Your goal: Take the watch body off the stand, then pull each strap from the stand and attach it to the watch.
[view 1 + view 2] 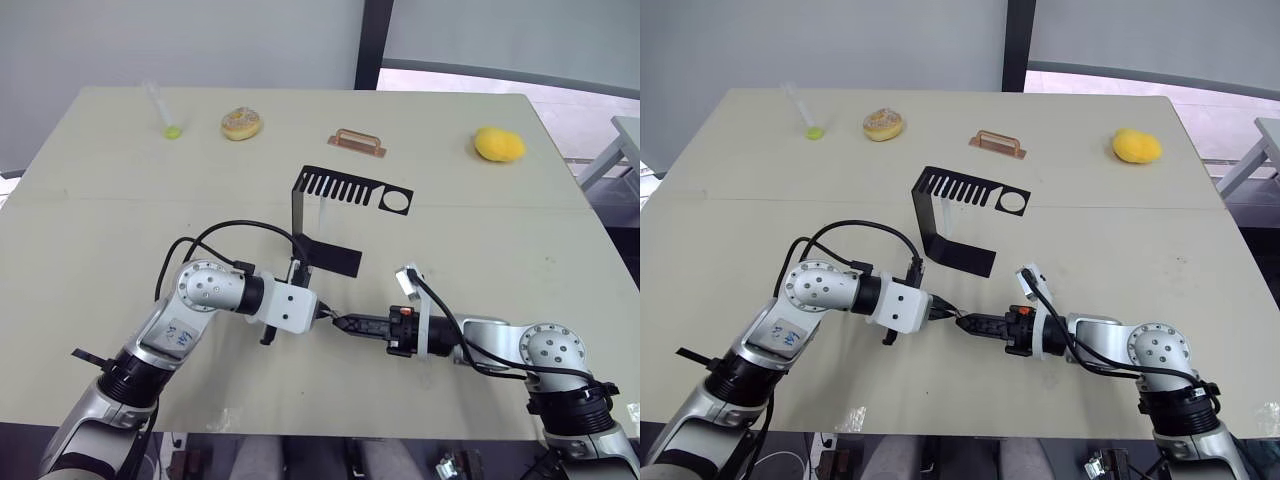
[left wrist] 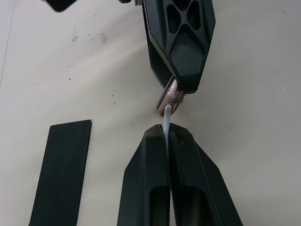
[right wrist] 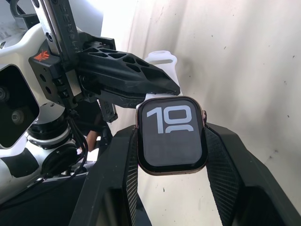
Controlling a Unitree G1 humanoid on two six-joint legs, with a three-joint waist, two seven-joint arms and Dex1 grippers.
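Observation:
The watch body [image 3: 171,136], black-faced with a copper-toned rim and white digits, sits clamped between the fingers of my right gripper [image 1: 343,322], low over the table near its front. My left gripper [image 1: 327,314] faces it tip to tip and is shut on a slim white strap [image 2: 166,123], whose end touches the edge of the watch body [image 2: 169,98]. The strap [image 3: 160,59] also pokes out behind the left fingers [image 3: 127,75]. Just beyond both grippers the black stand [image 1: 350,187] rests on its flat foot.
Along the far edge lie a clear tube with a green tip [image 1: 165,115], a round bagel-like piece [image 1: 241,123], a copper handle bar [image 1: 358,142] and a yellow lump [image 1: 498,144]. The table's front edge runs close beneath both arms.

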